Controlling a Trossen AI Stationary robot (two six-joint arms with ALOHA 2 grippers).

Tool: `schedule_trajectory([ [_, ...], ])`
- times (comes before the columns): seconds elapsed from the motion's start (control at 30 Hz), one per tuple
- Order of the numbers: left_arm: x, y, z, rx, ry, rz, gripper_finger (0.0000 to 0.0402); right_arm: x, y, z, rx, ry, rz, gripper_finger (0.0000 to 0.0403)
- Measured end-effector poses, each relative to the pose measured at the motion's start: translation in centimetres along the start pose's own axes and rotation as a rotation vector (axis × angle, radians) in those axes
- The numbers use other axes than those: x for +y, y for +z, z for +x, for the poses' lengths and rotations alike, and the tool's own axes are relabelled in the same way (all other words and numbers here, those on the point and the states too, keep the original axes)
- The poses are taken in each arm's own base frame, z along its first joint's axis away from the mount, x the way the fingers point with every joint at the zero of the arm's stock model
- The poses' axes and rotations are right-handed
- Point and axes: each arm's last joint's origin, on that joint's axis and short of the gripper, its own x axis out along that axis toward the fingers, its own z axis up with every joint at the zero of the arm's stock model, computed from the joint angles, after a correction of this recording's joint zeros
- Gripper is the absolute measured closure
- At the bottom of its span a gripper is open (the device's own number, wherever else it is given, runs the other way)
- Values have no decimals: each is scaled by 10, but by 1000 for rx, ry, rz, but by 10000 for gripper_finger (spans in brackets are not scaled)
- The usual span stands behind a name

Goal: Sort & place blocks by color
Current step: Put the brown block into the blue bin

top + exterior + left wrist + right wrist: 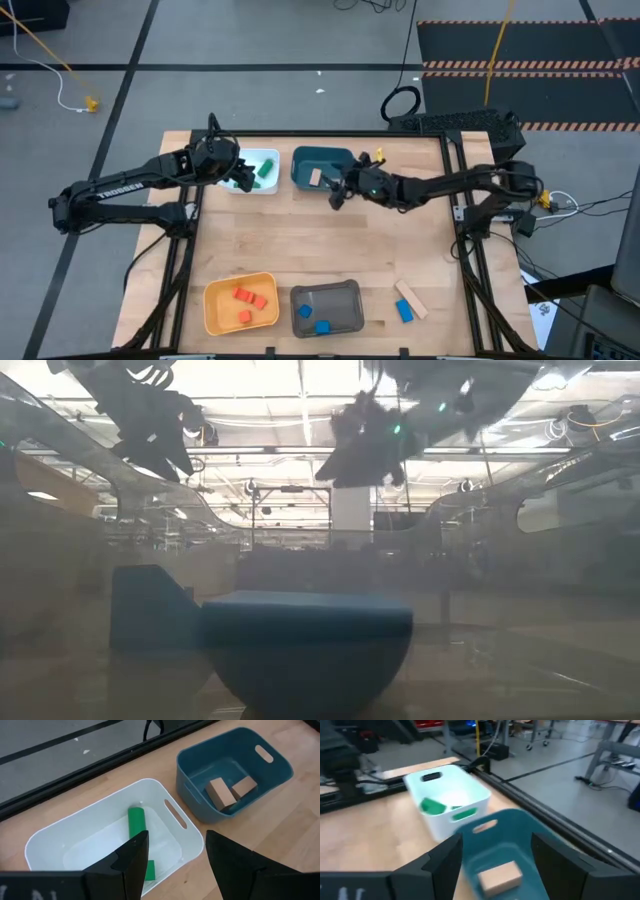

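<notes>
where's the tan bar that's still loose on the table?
High view: the tan bar lies on the bare table at the near right, touching a loose blue block, right of the grey bin, far from both grippers.

We worked in a lab or workshop: concrete floor [250, 40], hazard-striped mat [520, 67], wheeled carts [540, 732] behind.

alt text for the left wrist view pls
The left gripper, fingers open and empty, hangs over a white bin holding green blocks. Beside it on the wooden table, a teal bin holds two tan blocks.
</notes>
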Motion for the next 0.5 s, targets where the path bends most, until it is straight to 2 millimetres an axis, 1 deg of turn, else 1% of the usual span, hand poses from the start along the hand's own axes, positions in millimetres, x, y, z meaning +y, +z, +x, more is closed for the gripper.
schedule_trajectory([
  [0.1,0,0,0,-4,-2,2,204,11,2,-17,46,40,-4,178],
  [0.23,-2,4,0,-36,-17,3,204,32,-3,-39,122,117,-18,178],
  [0.37,-2,5,0,-49,-24,2,204,55,-17,-61,243,233,-11,178],
  [0.5,-2,5,0,-47,-23,0,204,75,-32,-82,392,340,68,179],
])
